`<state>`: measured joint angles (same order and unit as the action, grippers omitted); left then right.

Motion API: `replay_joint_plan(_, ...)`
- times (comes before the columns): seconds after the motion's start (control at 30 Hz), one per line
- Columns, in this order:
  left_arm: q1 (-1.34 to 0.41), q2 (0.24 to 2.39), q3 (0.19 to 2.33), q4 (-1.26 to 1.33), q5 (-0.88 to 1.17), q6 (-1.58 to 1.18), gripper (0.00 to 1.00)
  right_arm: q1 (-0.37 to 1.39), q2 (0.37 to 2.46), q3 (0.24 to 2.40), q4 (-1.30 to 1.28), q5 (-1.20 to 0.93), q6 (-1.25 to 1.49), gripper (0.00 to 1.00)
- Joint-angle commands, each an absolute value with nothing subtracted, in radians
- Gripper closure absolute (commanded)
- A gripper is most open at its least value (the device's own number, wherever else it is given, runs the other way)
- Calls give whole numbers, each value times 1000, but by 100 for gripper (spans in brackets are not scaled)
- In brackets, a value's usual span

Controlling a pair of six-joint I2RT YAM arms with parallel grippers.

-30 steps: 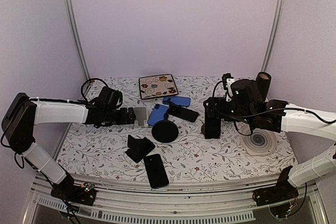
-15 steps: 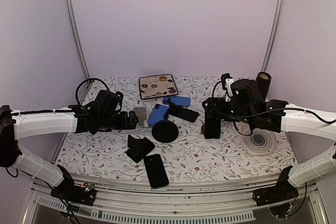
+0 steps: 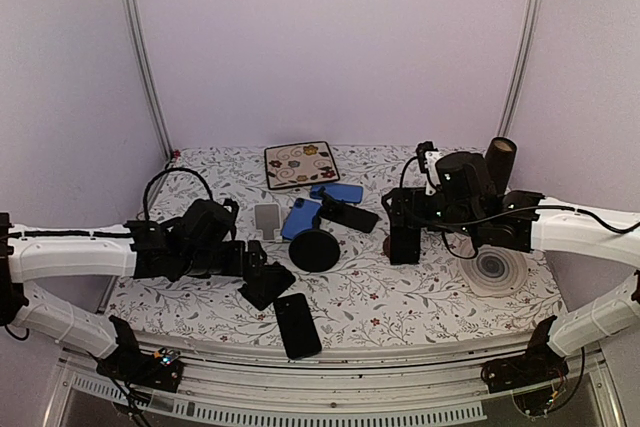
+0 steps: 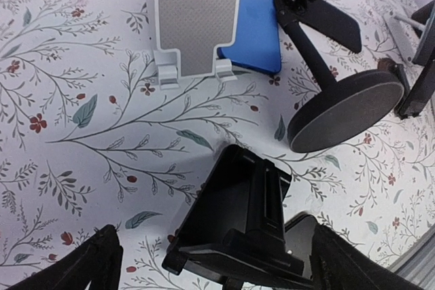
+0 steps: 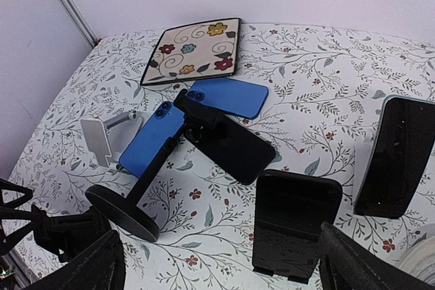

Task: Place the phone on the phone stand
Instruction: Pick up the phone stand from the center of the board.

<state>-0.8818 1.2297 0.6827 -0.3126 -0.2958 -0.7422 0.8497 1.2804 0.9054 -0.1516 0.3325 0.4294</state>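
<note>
Both spread wide and empty in the approach — left gripper [image 3: 252,259] over the phone stand [image 4: 238,229], right gripper [image 3: 403,237] idle; next, likely, pinching the black phone [image 3: 297,325].

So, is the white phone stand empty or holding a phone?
Empty: the white stand shows a bare grey face; a blue phone sits beside it, not on it.

A tabletop [image 3: 400,297] covered in white cloth printed with leafy twigs is seen. A square tile with coloured flowers [image 3: 301,164] is laid flat at its far edge. Before it, a blue smartphone [image 3: 337,192], a second blue smartphone [image 3: 300,218], a small white phone stand [image 3: 267,219] and a toppled black round-based holder [image 3: 315,249] are grouped. Nearer, a black folding phone stand [image 3: 265,282] and a black smartphone [image 3: 297,325] are placed. A black upright stand [image 5: 296,225] and a white spiral-marked disc [image 3: 493,269] are set to the right.
</note>
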Motion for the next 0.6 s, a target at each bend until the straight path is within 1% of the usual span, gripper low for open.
replay_joint_plan(0.0,-924,1205,665,-342,-325,-783,3,844,1293,907,-123,323,424,1)
replay_joint_plan(0.57,-1010,1259,656,-324,-338,-832,3,844,1311,908,-118,317,423,1)
